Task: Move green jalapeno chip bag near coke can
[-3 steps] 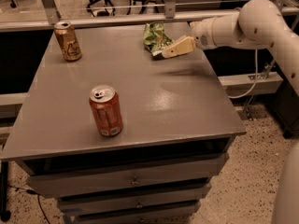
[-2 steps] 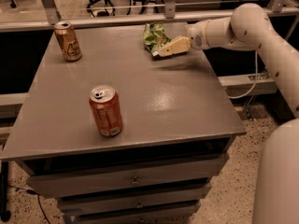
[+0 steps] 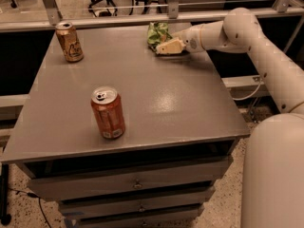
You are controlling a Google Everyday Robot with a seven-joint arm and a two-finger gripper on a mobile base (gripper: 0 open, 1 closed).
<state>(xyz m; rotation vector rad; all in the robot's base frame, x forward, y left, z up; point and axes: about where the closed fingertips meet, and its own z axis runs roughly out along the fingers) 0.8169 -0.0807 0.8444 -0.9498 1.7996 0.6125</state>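
The green jalapeno chip bag [image 3: 157,33] lies crumpled at the far edge of the grey table [image 3: 156,108], right of centre. My gripper [image 3: 164,47] reaches in from the right and sits against the bag's near right side, touching it. The coke can [image 3: 108,113], reddish-orange with a silver top and a white label patch low down, stands upright near the table's front left, far from the bag.
A gold-brown can with script lettering [image 3: 69,42] stands at the far left corner. A metal rail [image 3: 142,20] runs behind the table. Drawers [image 3: 137,184] are below the tabletop. My white arm [image 3: 266,56] spans the right side.
My gripper has moved left along the far edge, closer onto the chip bag. The bag and both cans have stayed in place.
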